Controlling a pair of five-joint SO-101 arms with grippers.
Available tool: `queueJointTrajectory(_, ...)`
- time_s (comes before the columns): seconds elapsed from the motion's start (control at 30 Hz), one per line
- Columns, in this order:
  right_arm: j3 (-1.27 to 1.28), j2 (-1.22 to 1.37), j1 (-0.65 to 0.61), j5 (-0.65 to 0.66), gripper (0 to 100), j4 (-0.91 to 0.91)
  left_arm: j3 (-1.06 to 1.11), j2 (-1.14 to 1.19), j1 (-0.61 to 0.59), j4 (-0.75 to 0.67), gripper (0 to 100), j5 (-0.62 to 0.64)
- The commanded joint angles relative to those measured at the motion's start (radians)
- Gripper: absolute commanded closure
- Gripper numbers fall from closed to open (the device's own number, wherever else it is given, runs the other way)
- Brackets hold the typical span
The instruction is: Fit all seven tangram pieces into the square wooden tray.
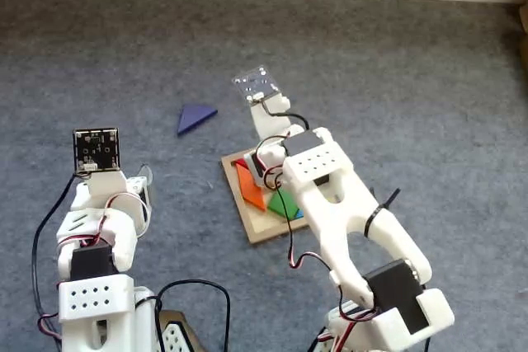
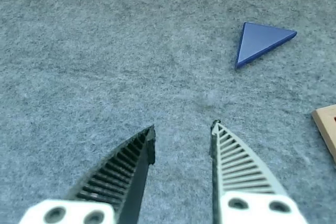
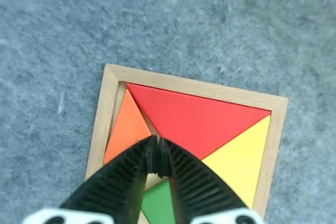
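The blue triangle (image 2: 260, 43) lies apart from the tray (image 3: 195, 84), ahead of the spread left claw (image 2: 184, 129), the nearer one. The right claw (image 3: 157, 148), pressed together, hangs over the tray.

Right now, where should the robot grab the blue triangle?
Probably from straight above, because the blue triangle lies flat on the carpet. Put one finger on its long side and the other on the opposite corner. The left gripper is open and empty, so it could take it.
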Motion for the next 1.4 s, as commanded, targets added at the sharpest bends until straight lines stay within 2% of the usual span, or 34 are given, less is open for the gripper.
queueJointTrajectory(0.0,-0.036,-0.064,0.01,0.014,99.4,-0.013,-0.005,-0.015,-0.008,-0.02,81,-0.009)
queueJointTrajectory(0.1,-0.036,-0.097,0.004,0.003,99.4,-0.007,-0.005,-0.015,-0.008,-0.02,81,-0.009)
queueJointTrajectory(0.27,-0.03,-0.15,-0.074,-0.069,99.4,-0.005,-0.005,-0.015,-0.008,-0.02,81,-0.009)
queueJointTrajectory(0.57,0.065,-0.147,-0.076,-0.069,99.2,-0.015,-0.005,-0.015,-0.007,-0.02,81,-0.009)
queueJointTrajectory(0.83,0.228,-0.147,0.062,-0.063,99.2,-0.275,-0.004,-0.015,-0.005,-0.02,81,-0.009)
queueJointTrajectory(1.07,0.232,-0.067,0.145,-0.063,99.2,-0.282,-0.004,-0.015,-0.005,-0.02,81,-0.011)
queueJointTrajectory(1.37,0.205,-0.134,0.139,-0.071,99.2,-0.277,-0.004,-0.015,-0.005,-0.018,81,-0.011)
